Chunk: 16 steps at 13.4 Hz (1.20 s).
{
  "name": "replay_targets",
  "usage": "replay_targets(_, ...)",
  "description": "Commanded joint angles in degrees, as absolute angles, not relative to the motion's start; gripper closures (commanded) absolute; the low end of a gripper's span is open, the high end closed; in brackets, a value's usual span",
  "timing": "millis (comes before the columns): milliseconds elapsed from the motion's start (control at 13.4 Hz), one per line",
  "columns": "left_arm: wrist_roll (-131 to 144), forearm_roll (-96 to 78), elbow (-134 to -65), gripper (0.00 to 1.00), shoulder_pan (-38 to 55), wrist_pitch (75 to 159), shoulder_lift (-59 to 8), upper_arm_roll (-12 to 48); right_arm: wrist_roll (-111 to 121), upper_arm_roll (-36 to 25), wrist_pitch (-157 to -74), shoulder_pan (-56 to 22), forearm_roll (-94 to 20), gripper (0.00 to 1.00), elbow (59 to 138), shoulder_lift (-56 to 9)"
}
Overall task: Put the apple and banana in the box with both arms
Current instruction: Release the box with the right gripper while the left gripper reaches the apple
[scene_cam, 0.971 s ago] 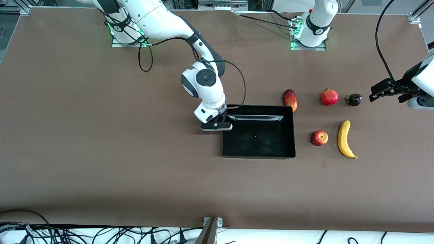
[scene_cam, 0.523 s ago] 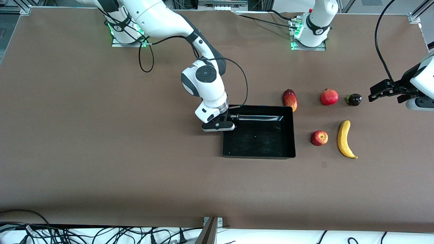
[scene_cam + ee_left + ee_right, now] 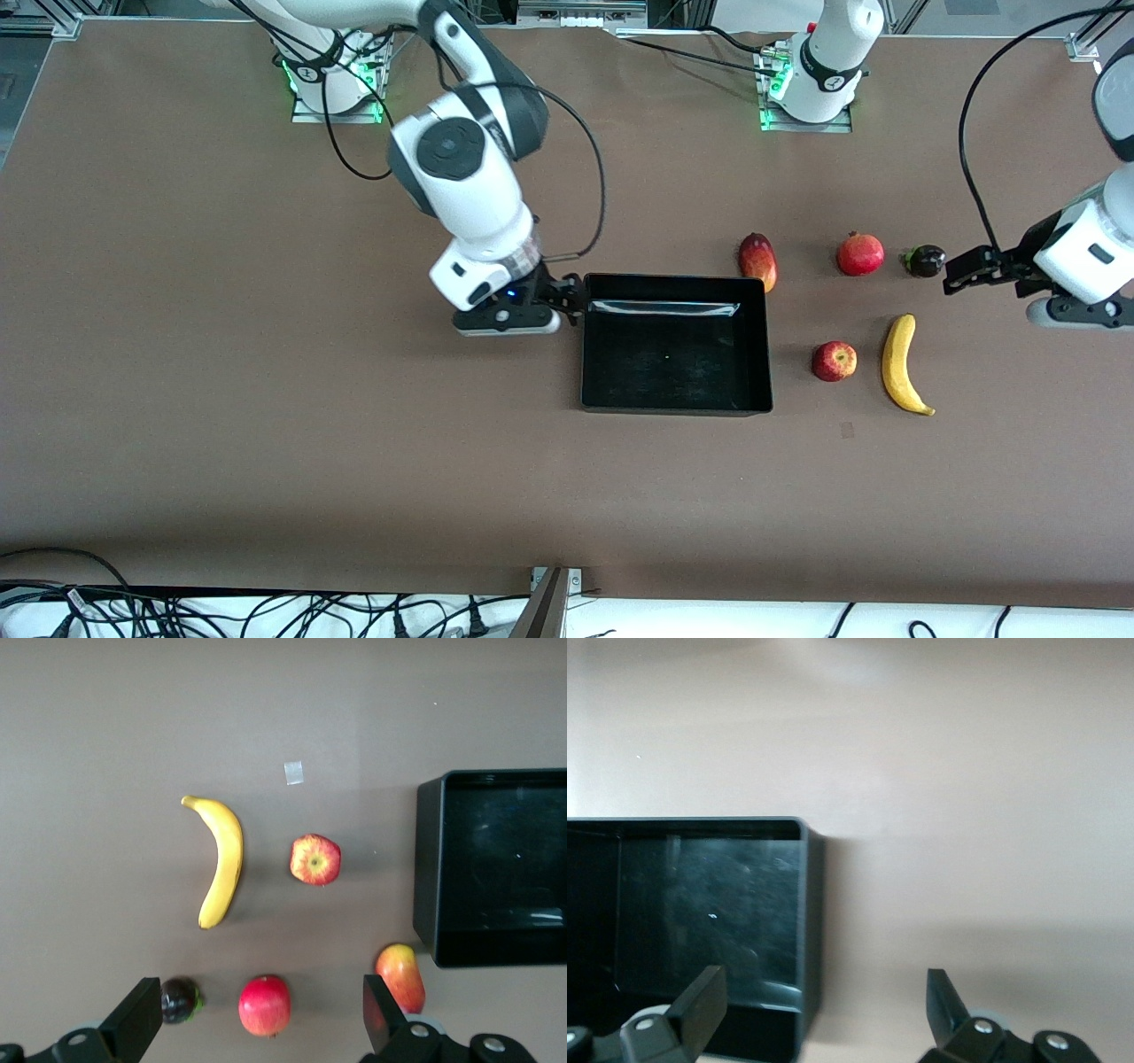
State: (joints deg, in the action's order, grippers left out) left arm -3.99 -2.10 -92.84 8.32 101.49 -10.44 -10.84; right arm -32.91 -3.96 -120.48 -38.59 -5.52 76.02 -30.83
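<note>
The right gripper (image 3: 567, 297) hangs with its fingers spread wide and holding nothing, just beside the corner of the box (image 3: 675, 403) at the end toward the right arm, one finger over the rim and the other over bare table (image 3: 266, 399). The box is a shallow black bin, empty inside, and it sits flat near the middle of the table. The left gripper (image 3: 961, 270) is also wide open and empty; it is up in the air over the table toward the left arm's end, close to a small dark fruit (image 3: 925, 260) and above the row that also holds a pomegranate (image 3: 860, 253) and a mango (image 3: 758, 261). The apple (image 3: 834, 361) lies between the box and the banana (image 3: 902, 365), nearer to the front camera than that row, and the two task fruits are near each other but not touching. Neither is in the box yet. The likely trouble lies in the pick: the apple is round and could roll if one finger touches it first, and it sits near enough to the banana that wide fingers coming down on one may nudge the other. The pomegranate is red and round as well, so a reach that goes slightly astray could close on the wrong fruit. The right gripper, well above the box wall, would clear the rim if it swings sideways without rising.
</note>
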Motion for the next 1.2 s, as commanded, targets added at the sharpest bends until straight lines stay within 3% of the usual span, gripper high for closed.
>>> replay_targets(0,-4.48,-3.60,-93.25,0.00,8.35,106.59,-14.83,-11.34,-19.57,-4.65,-111.84,-33.15,-7.12,0.00,78.22,-24.98)
replay_targets(374,-4.75,-8.44,-94.66,0.00,7.21,119.86,-24.77,-10.99,1.04,-20.36,-96.89,-32.70,-7.21,0.00,78.40,-20.31)
replay_targets(672,-3.78,-8.53,-94.92,0.00,7.56,125.24,-29.87,-10.46,5.42,-30.21,-89.05,-32.70,-7.21,0.00,78.49,-15.57)
replay_targets(1121,-0.18,-8.70,-105.72,0.00,10.28,140.35,-30.94,-9.23,13.26,-35.41,-81.66,-32.70,-5.98,0.00,78.40,-12.66)
